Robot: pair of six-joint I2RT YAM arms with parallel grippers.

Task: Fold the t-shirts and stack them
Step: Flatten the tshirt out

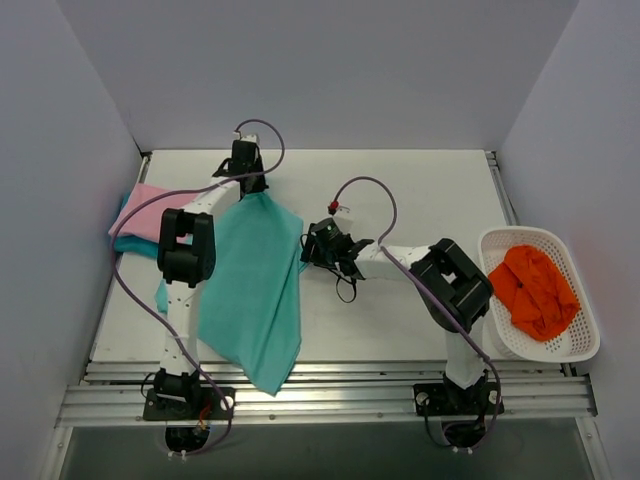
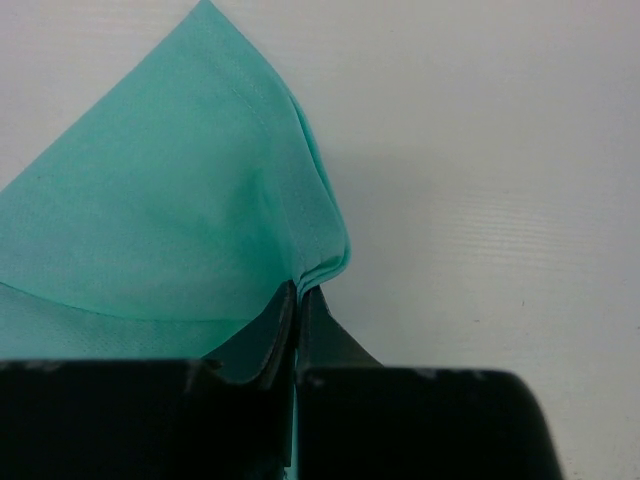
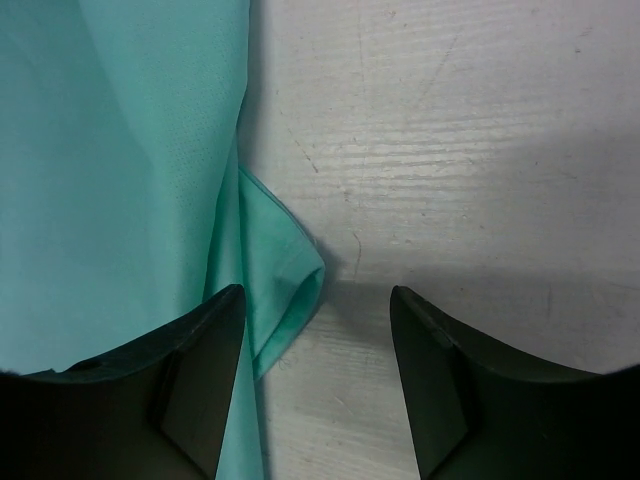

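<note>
A mint-teal t-shirt (image 1: 252, 290) lies folded lengthwise on the table, running from the back middle down to the front edge. My left gripper (image 1: 252, 188) is shut on its far corner; in the left wrist view the fingers (image 2: 300, 292) pinch several layers of the mint-teal fabric (image 2: 170, 200). My right gripper (image 1: 309, 248) stands open at the shirt's right edge. In the right wrist view a folded sleeve (image 3: 285, 265) lies between the jaws, close to the left finger (image 3: 215, 340). A pink t-shirt (image 1: 150, 208) lies folded on a darker turquoise one (image 1: 130, 244) at the left edge.
A white mesh basket (image 1: 580, 340) at the right edge holds an orange cloth (image 1: 535, 290). Grey walls close in the table at the left, back and right. A metal rail (image 1: 330, 400) runs along the front edge.
</note>
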